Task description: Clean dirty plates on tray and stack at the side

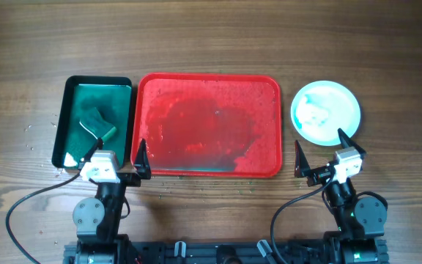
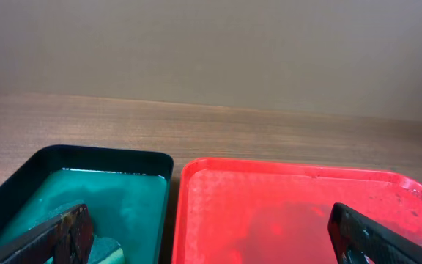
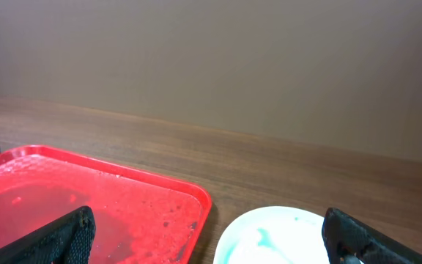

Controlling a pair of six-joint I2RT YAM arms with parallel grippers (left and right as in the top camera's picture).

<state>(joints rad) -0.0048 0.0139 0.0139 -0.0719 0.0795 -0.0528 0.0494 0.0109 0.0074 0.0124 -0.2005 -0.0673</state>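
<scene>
Gaping wide, left claw [image 1: 118,150] and right claw [image 1: 322,149] flank the red tray [image 1: 208,125], a streaked plate [image 1: 326,111] beside it.

The red tray [image 1: 196,125] lies flat before me, wet and smeared greenish. Just right of it, clear of its rim, a round pale plate [image 1: 326,111] lies upright, streaked green.

We're at a lab-style test bench: wood-grain table [image 1: 211,37], plain beige wall [image 2: 211,44] behind it, left arm [image 1: 100,209] and right arm [image 1: 354,209] mounted at the near edge, both wired up
</scene>
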